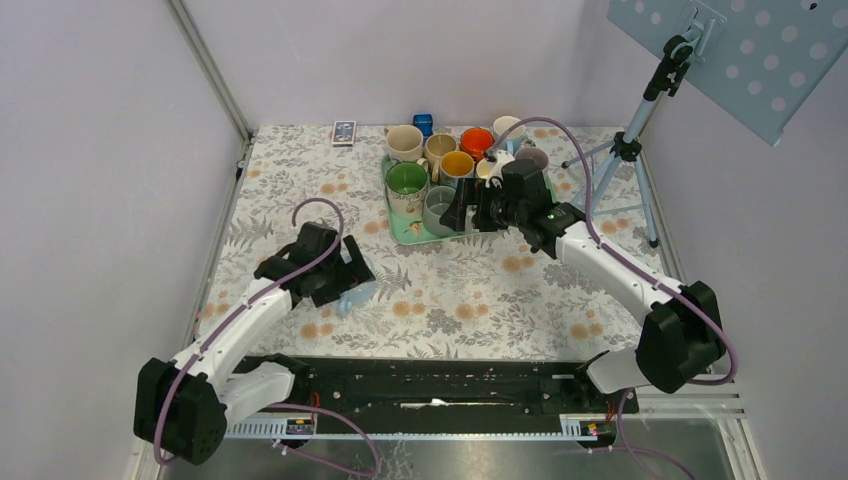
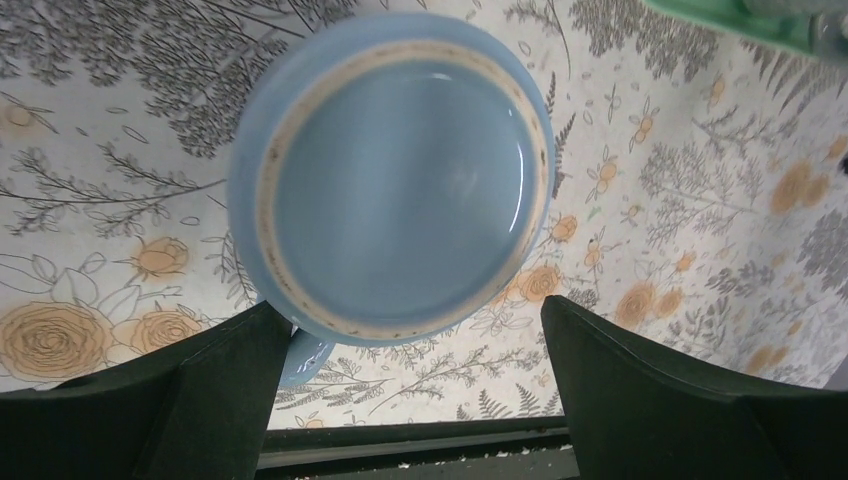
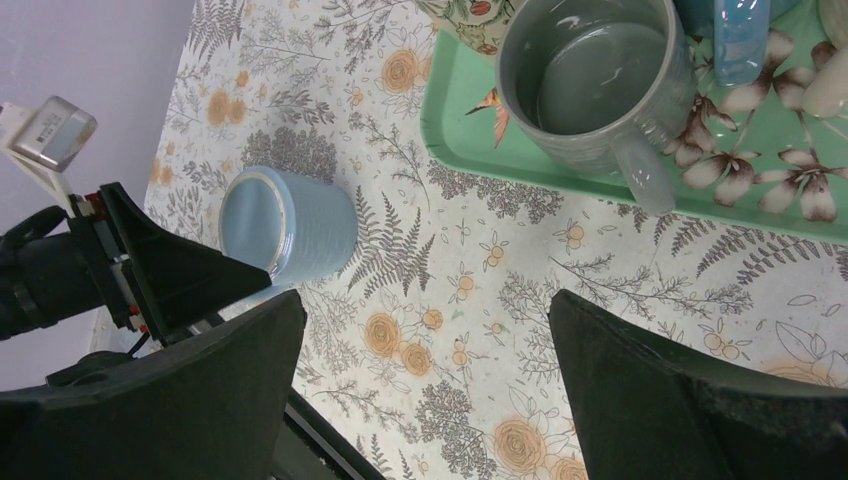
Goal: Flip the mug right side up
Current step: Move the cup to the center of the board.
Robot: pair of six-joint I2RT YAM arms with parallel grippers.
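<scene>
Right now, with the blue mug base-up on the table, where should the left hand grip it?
Probably the round wall of the blue mug, from above: its base faces up, rim down, and the open left hand hangs over it. Keep clear of the handle, which pokes out near one finger.

The mug [image 3: 285, 225] sits on the table [image 3: 620, 300] left of the mug-filled tray [image 3: 460, 130]
</scene>
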